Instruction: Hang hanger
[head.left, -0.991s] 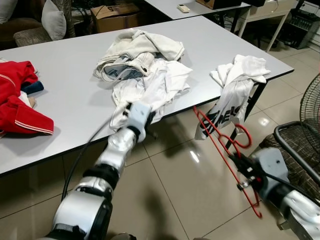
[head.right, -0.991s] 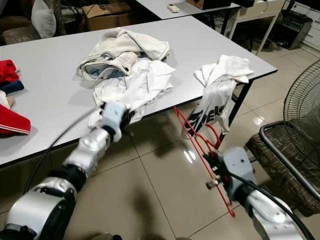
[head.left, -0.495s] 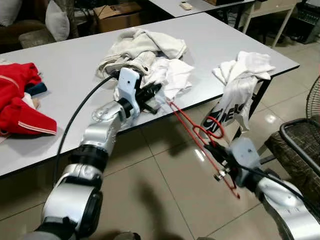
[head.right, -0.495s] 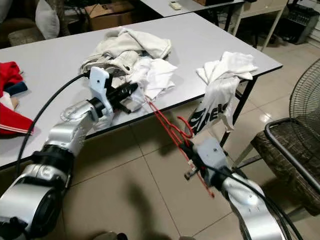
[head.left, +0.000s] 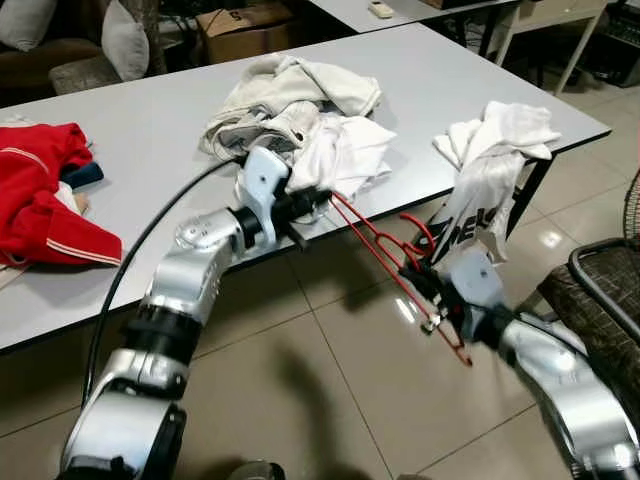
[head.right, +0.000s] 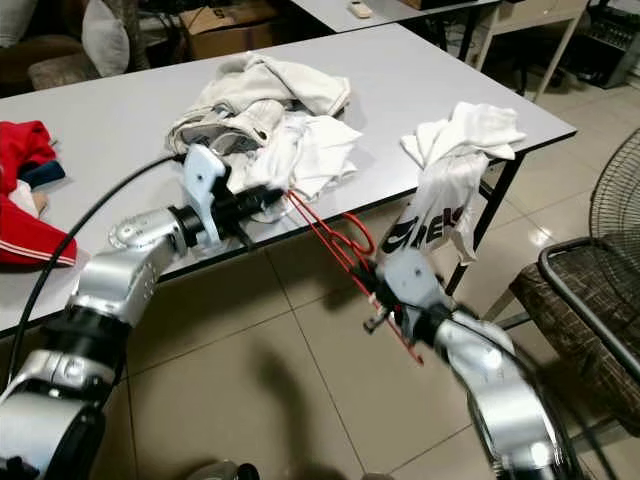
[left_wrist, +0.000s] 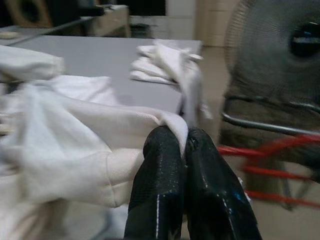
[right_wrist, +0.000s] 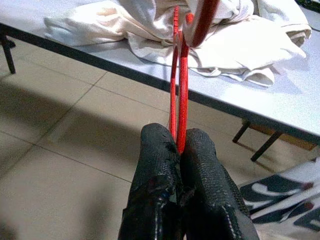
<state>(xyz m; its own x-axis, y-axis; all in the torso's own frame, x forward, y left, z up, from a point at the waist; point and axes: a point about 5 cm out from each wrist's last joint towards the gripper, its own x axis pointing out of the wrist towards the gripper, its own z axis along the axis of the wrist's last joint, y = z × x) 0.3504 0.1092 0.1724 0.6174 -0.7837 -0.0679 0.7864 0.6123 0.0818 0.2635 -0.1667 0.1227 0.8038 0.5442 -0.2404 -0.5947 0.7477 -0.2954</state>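
**Both pincers clenched: left on white cloth, right on red hanger**

The left pincer is pinching a fold of the white garment at the near edge of the grey tabletop, its two black fingers pressed together on the cloth. The right pincer is gripping the red hanger by its thin bars, fingers closed tight around them.

The hanger is hanging in the air over the tiled floor, just in front of the tabletop edge. From the right pincer it is slanting toward ten o'clock, its far end reaching up beside the left pincer and the white garment. Whether that end is touching the cloth cannot be told.

On the tabletop, a cream garment pile is lying at twelve o'clock from the white garment, touching it. A white shirt with dark lettering is draping over the tabletop corner at three o'clock. A red garment is lying at nine o'clock, well apart from the rest. A dark chair is standing at four o'clock
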